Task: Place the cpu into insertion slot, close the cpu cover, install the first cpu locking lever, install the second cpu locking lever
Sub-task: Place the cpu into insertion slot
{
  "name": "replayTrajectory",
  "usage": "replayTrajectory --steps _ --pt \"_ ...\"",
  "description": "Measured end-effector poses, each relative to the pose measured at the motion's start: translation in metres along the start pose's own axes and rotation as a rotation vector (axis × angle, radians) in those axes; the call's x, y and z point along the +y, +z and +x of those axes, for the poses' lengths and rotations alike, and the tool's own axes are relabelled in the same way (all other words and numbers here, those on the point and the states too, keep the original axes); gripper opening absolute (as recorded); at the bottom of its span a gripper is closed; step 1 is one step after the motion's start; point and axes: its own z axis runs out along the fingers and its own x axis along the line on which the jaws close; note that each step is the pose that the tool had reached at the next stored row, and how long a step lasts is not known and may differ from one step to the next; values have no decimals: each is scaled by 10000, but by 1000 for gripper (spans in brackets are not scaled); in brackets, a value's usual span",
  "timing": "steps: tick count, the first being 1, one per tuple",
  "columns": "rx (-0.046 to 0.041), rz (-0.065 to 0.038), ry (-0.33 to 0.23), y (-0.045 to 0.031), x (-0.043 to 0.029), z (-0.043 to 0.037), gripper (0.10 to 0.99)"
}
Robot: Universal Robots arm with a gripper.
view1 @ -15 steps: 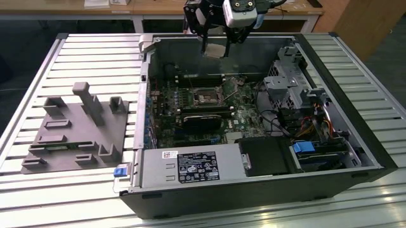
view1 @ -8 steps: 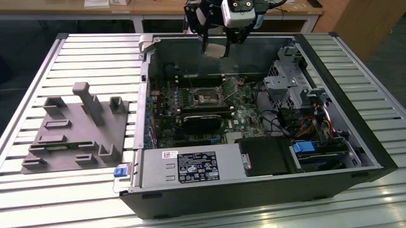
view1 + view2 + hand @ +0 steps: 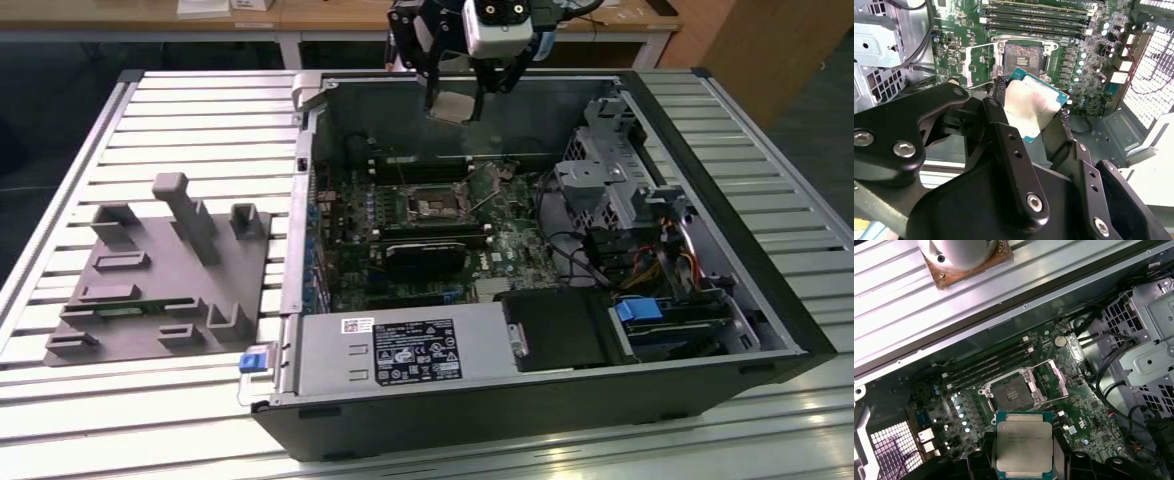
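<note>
The chip [image 3: 1024,447] is clamped by opposite edges between the two fingers of the pincer [image 3: 1023,460], with its dull metal top facing the first wrist view. In the exterior view the pair hangs above the open computer case [image 3: 787,330], well clear of the board [image 3: 400,215]. The socket [image 3: 1011,392] lies below the pincer and a little ahead of its tips. It is bare, and its cover [image 3: 1056,380] is swung up beside it. The likeliest trouble from here is misalignment. In both wrist views the chip [image 3: 1031,107] appears turned against the socket's square, so going down at that angle could catch a corner on the metal rim or press on the fine contacts. The thin edge grip could also let the chip slip or tip. The raised cover stands near the way down. Lines of dark print cross the chip's top. A white printed label [image 3: 414,352] sits on the power supply box [image 3: 334,350], well away from the pincer. Neither can be read with confidence.
</note>
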Motion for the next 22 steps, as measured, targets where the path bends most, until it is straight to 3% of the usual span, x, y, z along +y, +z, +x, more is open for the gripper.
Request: replayTrajectory --steps 22 --pt "-90 -19 1020 0 0 0 537"
